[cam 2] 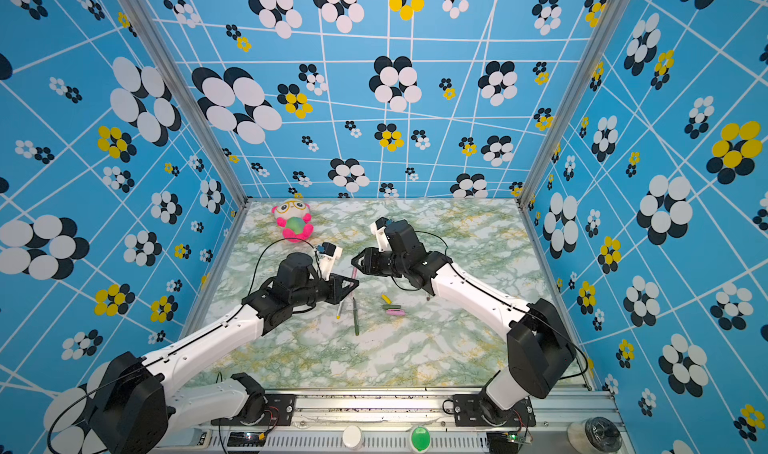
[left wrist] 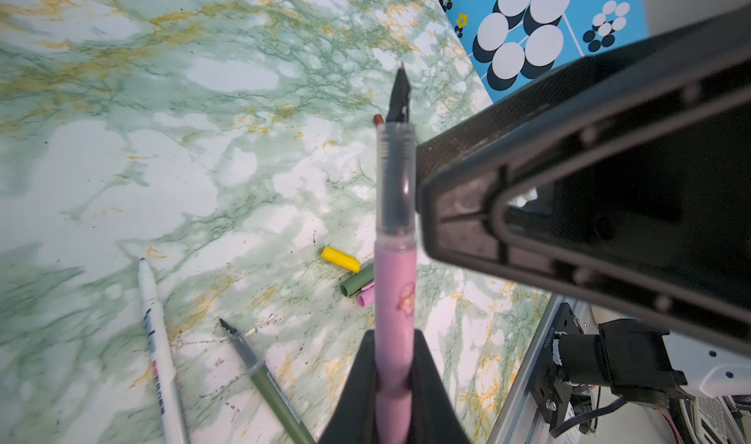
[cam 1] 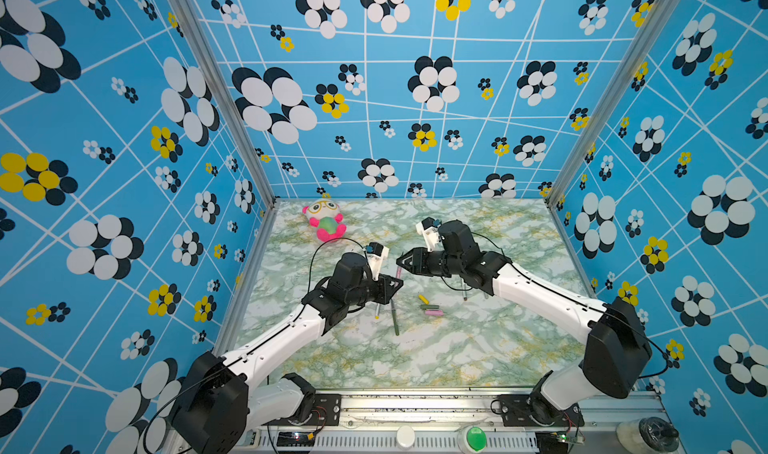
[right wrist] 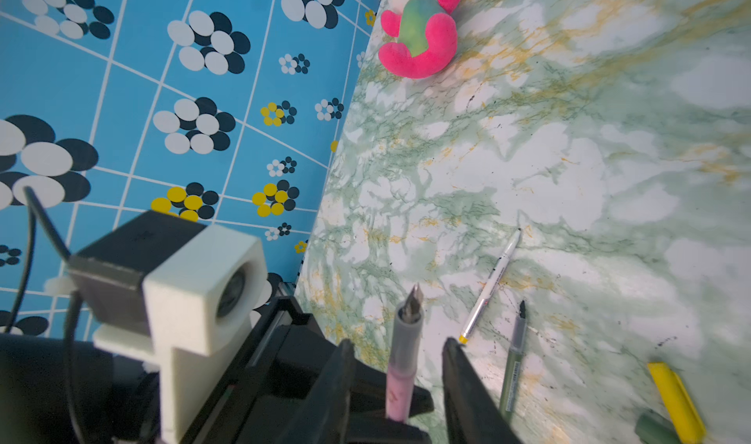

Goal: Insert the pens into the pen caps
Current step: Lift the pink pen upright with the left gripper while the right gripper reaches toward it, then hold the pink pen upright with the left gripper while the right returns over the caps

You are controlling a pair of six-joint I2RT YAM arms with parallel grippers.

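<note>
The left gripper (left wrist: 394,364) pinches the pink pen (left wrist: 395,283) by its barrel. The right gripper (right wrist: 397,341) has its jaws spread either side of it, not touching. In both top views, three caps (cam 1: 430,307) lie at five o'clock from the pen.

Enclosure: back wall (cam 1: 415,98) and side walls (cam 1: 104,182) are bright blue, printed with white grid lines and black, white and yellow flower clusters. Aluminium posts (cam 1: 218,90) stand at the rear corners. The surface (cam 1: 457,348) is green-white marble print with yellow veins, aluminium rail (cam 1: 415,406) along the front edge; lighting is even and diffuse.
</note>
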